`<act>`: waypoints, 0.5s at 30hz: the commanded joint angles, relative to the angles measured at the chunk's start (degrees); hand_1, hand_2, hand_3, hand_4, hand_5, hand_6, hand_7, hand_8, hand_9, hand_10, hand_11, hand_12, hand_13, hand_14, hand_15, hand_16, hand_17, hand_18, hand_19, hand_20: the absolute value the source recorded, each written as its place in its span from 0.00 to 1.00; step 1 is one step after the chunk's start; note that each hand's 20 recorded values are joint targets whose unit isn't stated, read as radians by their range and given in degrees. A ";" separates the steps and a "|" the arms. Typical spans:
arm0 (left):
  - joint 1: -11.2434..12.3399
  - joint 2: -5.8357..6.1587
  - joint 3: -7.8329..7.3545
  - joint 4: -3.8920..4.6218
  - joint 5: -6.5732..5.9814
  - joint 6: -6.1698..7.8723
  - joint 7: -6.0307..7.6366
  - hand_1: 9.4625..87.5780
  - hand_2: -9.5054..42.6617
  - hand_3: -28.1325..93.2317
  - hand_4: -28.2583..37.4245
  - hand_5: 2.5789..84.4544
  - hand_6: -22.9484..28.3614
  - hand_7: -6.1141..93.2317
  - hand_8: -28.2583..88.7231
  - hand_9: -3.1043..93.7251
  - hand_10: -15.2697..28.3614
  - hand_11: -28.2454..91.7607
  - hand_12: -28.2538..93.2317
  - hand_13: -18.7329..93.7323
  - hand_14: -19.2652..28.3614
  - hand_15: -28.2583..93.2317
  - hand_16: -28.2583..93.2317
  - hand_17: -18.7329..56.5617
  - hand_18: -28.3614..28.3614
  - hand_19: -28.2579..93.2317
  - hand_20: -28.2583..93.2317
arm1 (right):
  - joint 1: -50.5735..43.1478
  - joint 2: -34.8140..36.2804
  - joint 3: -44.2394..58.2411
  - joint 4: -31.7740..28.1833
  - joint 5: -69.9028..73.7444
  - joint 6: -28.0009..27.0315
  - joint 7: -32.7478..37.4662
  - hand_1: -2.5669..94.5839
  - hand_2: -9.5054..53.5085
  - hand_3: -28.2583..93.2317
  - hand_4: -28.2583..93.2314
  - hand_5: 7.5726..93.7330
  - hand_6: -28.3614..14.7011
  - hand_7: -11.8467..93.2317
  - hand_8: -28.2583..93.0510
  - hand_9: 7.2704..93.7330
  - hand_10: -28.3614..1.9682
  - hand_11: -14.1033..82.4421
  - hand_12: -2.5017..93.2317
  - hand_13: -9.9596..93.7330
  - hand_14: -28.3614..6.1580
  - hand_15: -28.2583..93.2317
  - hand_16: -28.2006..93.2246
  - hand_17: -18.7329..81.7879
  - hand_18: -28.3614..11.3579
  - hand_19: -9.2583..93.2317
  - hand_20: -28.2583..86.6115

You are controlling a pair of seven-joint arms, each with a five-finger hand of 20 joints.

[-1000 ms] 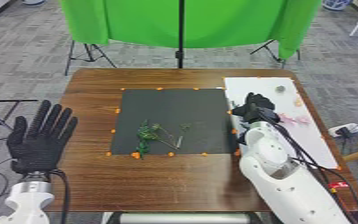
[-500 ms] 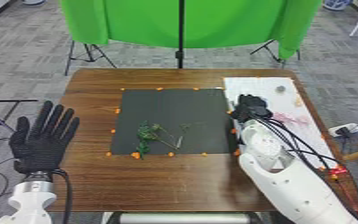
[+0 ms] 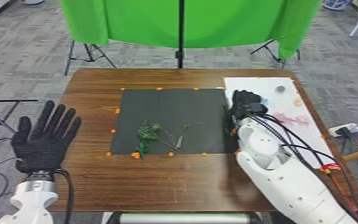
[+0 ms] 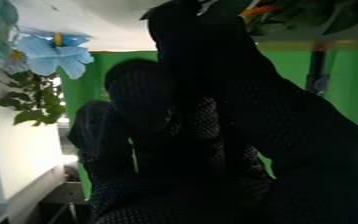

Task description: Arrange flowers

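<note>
From my station I see my two arms as smooth white shells, the left arm (image 3: 29, 210) ending in a silvery metal collar (image 3: 36, 186) below the wrist. A black cable (image 3: 67, 192) runs beside it. My right arm (image 3: 286, 182) is bulkier, its rounded white casings dotted with small dark spots, and several black cables (image 3: 293, 134) trail along it. My left hand (image 3: 40, 151) and right hand (image 3: 246, 105) wear black fabric gloves; up close the right one's cloth has a fine mesh weave (image 4: 207, 120).
</note>
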 commanded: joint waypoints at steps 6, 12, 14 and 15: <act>0.79 -0.05 0.32 0.15 -0.88 0.44 -0.59 0.17 0.43 0.86 0.00 0.47 0.61 0.12 0.18 0.39 0.65 0.35 0.30 0.39 0.71 0.41 0.20 0.15 0.72 0.46 0.32 | -8.91 3.97 1.35 -13.95 7.50 3.53 2.34 0.65 0.00 0.92 0.00 0.90 0.64 0.49 0.32 1.00 0.60 0.29 0.47 0.85 0.58 0.72 0.64 0.59 0.04 1.00 0.67; 0.36 0.06 0.90 0.43 -0.93 0.50 -0.60 0.17 0.43 0.86 0.00 0.47 0.61 0.12 0.18 0.39 0.65 0.35 0.30 0.39 0.71 0.41 0.20 0.16 0.72 0.46 0.32 | -11.52 4.34 3.12 -18.56 10.62 -4.46 2.27 0.60 0.00 0.91 0.02 0.80 0.61 0.52 0.30 0.94 0.54 0.27 0.46 0.76 0.52 0.77 0.61 0.58 0.06 1.00 0.70; 0.19 0.11 1.08 0.49 -0.79 0.69 -0.63 0.17 0.43 0.86 0.00 0.47 0.61 0.12 0.18 0.39 0.66 0.35 0.30 0.39 0.71 0.41 0.20 0.15 0.72 0.46 0.32 | -11.94 4.27 3.28 -19.50 11.50 -5.48 3.05 0.58 0.00 0.91 0.03 0.74 0.57 0.52 0.27 0.87 0.49 0.28 0.44 0.71 0.46 0.80 0.58 0.58 0.08 1.00 0.72; 0.36 0.15 1.08 0.40 -0.87 0.66 -0.55 0.17 0.43 0.86 0.00 0.47 0.61 0.12 0.18 0.39 0.65 0.35 0.30 0.39 0.71 0.41 0.20 0.15 0.72 0.46 0.32 | -12.29 4.27 3.40 -20.06 11.59 -5.72 3.19 0.57 0.00 0.91 0.03 0.70 0.55 0.50 0.25 0.83 0.47 0.29 0.44 0.70 0.44 0.81 0.57 0.57 0.09 1.00 0.72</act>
